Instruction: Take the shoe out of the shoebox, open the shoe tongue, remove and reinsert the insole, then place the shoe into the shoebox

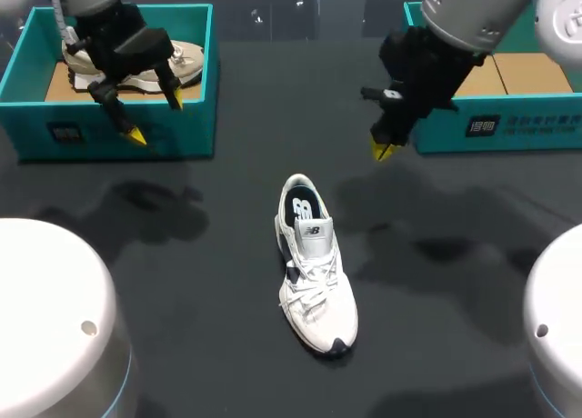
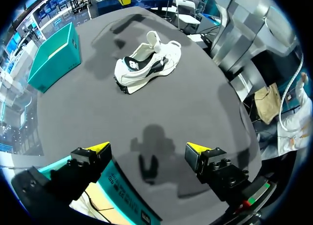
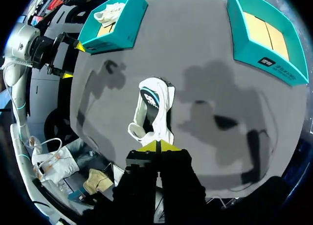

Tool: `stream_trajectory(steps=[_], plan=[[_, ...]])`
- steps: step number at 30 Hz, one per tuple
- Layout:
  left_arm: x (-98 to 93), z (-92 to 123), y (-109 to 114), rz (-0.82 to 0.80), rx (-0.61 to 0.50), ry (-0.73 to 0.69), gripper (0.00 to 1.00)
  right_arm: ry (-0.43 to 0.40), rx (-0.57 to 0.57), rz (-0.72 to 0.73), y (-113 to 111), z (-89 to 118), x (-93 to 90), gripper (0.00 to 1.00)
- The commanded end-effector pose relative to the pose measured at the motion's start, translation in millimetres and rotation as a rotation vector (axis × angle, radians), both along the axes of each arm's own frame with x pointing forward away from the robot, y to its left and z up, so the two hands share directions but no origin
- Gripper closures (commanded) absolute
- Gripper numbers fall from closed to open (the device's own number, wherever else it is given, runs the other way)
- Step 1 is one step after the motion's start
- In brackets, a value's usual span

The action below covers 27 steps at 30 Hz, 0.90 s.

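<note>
Head view, where it lies: one white shoe (image 1: 314,273) stands on its sole in the middle of the dark tabletop (image 1: 182,254), outside both boxes.
Long axis: it runs near to far with a slight slant, toe towards the robot's side and heel opening towards the far edge.
Nearer arm: the right pincer (image 1: 383,150) hangs above the tabletop just beyond the heel and off to the right. Its yellow tips are pressed together on nothing. In its own wrist view the shoe sits just ahead of the tips.
Farther arm: the left pincer (image 1: 155,118) has its fingers spread wide and holds nothing. It hovers over the front wall of the left shoebox (image 1: 109,136), well apart from the shoe.
Likely reach: the right arm looks better placed for the tongue.
Far row: the right shoebox (image 1: 518,132) shows a bare cardboard floor.
Count: two teal shoeboxes, two pincers, and two shoes, the second shoe (image 1: 186,59) lying inside the left shoebox.
</note>
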<state>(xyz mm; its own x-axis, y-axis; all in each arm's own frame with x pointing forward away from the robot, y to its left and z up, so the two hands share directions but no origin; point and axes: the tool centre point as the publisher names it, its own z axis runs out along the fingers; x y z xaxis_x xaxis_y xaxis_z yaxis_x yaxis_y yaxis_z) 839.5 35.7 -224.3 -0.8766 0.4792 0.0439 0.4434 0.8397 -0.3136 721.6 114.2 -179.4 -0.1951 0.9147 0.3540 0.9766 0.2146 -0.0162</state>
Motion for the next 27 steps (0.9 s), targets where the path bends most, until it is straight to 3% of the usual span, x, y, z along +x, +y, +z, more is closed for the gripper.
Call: stream_trajectory(steps=[1, 13, 19, 27], plan=[[4.6, 2.7, 2.7, -0.003, 0.000, 0.009, 0.00, -0.076, -0.298, -0.031, 23.2, 7.3, -8.9, 1.00], [4.6, 2.7, 2.7, -0.003, 0.000, 0.009, 0.00, -0.076, -0.298, -0.031, 23.2, 7.3, -8.9, 1.00], [4.6, 2.7, 2.7, -0.003, 0.000, 0.009, 0.00, -0.149, -0.371, -0.072, 56.9, -13.9, 0.3, 1.00], [4.6, 2.7, 2.7, -0.003, 0.000, 0.009, 0.00, -0.174, -0.449, -0.158, 67.6, -26.6, -1.3, 1.00]])
